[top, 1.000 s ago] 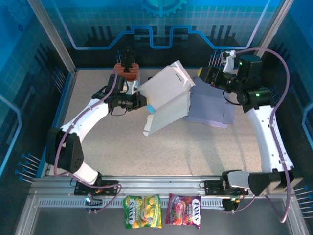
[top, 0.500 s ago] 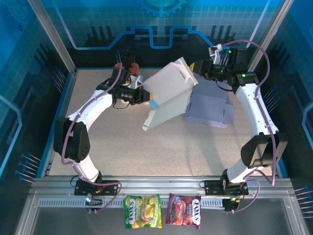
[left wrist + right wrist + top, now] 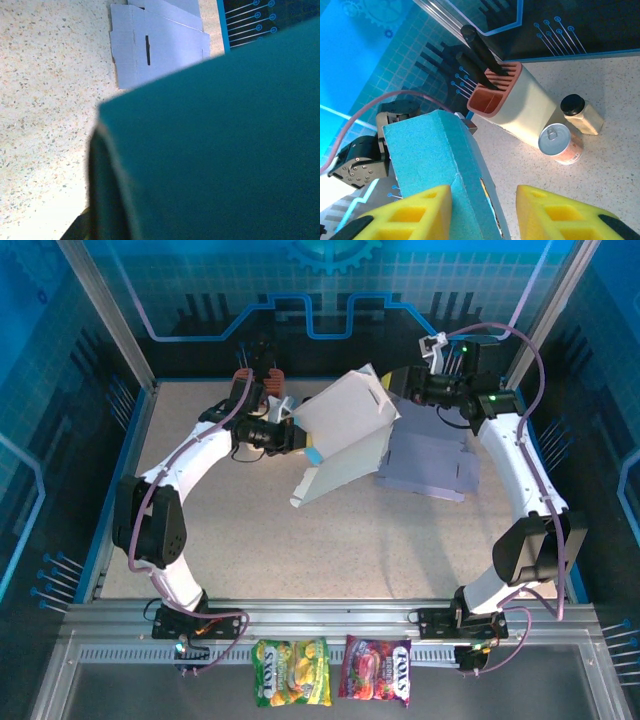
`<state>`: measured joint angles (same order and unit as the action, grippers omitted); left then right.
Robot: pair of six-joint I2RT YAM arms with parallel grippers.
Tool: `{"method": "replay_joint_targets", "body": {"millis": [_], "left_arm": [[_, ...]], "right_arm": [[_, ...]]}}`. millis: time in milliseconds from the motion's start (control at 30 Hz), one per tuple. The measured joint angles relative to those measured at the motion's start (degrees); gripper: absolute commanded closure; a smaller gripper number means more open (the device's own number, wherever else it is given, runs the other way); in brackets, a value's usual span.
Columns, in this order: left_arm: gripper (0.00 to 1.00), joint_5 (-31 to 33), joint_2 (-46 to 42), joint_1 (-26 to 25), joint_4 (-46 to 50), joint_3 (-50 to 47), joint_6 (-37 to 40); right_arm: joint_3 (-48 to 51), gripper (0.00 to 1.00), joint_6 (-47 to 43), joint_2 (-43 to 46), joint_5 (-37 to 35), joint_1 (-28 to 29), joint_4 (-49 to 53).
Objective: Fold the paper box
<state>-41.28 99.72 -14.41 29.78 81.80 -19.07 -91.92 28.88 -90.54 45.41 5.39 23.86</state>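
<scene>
The paper box (image 3: 345, 435) is a pale, half-formed carton held tilted above the middle of the table. My left gripper (image 3: 300, 443) is at its left edge, shut on the cardboard. In the left wrist view the box's wall (image 3: 215, 150) looks dark teal and hides the fingers. My right gripper (image 3: 402, 390) is at the box's upper right corner. In the right wrist view it (image 3: 482, 215) stands open, and the box's folded edge (image 3: 455, 165) runs between the yellow foam fingers (image 3: 405, 215), close against the left one.
Flat lilac carton blanks (image 3: 430, 465) lie right of the box, seen also as sheets (image 3: 150, 45). A knife block (image 3: 520, 105), a tin can (image 3: 561, 145) and a small jar (image 3: 580, 112) stand at the back left. Two snack packets (image 3: 330, 672) lie on the front rail.
My right arm has moved left and down, bringing its gripper to the box's upper right corner. The left gripper and box shifted slightly right and back.
</scene>
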Motion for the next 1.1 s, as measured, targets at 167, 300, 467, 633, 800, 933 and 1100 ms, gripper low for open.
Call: {"method": "replay_joint_targets", "body": {"millis": [167, 300, 467, 633, 800, 933, 1100], "left_arm": [[1.00, 0.0, 0.0, 0.0, 1.1, 0.1, 0.2], [1.00, 0.0, 0.0, 0.0, 1.5, 0.1, 1.1], [1.00, 0.0, 0.0, 0.0, 1.7, 0.1, 1.3], [1.00, 0.0, 0.0, 0.0, 2.3, 0.1, 1.7], [1.00, 0.0, 0.0, 0.0, 3.3, 0.1, 2.6], [1.00, 0.0, 0.0, 0.0, 3.9, 0.1, 2.9], [1.00, 0.5, 0.0, 0.1, 4.9, 0.1, 3.1]], "right_arm": [[-0.5, 0.60, -3.0, 0.0, -2.1, 1.9, 2.5], [-1.7, 0.60, -5.7, 0.0, -5.0, 3.5, 5.4], [-4.7, 0.59, -10.2, 0.0, -10.6, 5.5, 10.2], [-7.8, 0.59, -15.1, 0.0, -17.5, 8.9, 14.4], [-8.9, 0.59, -18.5, -0.6, -22.5, 11.4, 17.1], [-9.5, 0.59, -20.4, -1.4, -24.8, 12.4, 18.7], [-10.9, 0.61, -22.8, -2.4, -28.8, 14.1, 20.8]]}}
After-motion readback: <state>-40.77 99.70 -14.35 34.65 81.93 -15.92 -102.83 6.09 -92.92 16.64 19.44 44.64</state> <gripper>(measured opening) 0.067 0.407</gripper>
